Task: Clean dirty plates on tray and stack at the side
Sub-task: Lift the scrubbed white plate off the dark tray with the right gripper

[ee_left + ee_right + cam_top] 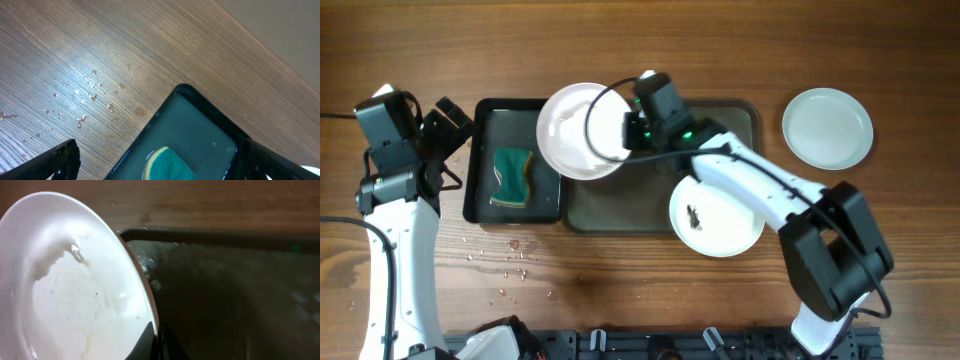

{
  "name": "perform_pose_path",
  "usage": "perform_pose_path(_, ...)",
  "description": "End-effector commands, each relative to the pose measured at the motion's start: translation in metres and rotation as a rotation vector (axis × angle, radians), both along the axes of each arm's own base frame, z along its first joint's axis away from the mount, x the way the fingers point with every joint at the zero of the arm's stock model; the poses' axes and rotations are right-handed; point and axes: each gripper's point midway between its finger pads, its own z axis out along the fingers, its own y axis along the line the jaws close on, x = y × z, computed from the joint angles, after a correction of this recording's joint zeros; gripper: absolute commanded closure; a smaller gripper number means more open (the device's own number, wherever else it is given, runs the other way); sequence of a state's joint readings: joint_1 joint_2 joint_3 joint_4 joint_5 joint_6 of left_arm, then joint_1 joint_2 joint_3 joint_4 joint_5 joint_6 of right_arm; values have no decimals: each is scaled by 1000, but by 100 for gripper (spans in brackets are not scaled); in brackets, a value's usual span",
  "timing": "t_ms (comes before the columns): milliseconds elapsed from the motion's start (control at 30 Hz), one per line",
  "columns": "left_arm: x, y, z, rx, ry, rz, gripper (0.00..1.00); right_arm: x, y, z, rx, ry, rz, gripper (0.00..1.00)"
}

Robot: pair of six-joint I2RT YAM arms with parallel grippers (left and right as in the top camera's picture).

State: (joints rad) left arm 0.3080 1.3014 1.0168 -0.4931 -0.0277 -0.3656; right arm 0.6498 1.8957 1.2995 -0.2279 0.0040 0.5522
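Observation:
My right gripper (628, 130) is shut on the rim of a white plate (575, 130), holding it lifted over the left end of the dark grey-green tray (740, 110). In the right wrist view the wet plate (70, 290) fills the left side, its rim pinched between my fingers (156, 342). A second plate (715, 215) with a small black smear lies on the tray's front right. A third, faintly bluish plate (827, 127) lies on the table to the right. My left gripper (445, 125) is open and empty beside the black tray.
A smaller glossy black tray (480, 190) holds water and a green-and-yellow sponge (512, 177); it shows in the left wrist view (200, 135) with the sponge (167, 167). Water drops (510, 255) lie on the wooden table in front of it.

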Motion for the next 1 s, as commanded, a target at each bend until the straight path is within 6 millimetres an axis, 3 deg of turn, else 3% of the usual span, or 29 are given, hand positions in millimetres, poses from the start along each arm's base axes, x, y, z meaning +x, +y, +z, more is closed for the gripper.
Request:
perform_pose_path(0,2,1,7,-9,-22,7,0,14,10,38,-46,-193,-86,96)
perform_pose_path(300,2,1,7,-9,-22,8,0,24,47,70,-61,-443,-16,96)
perform_pose_path(667,2,1,6,-9,-21,7,0,35,59,110,-129,-681,70,95)
perform_pose_path(967,2,1,6,-9,-21,7,0,31,79,126,-266,-876,122,96)
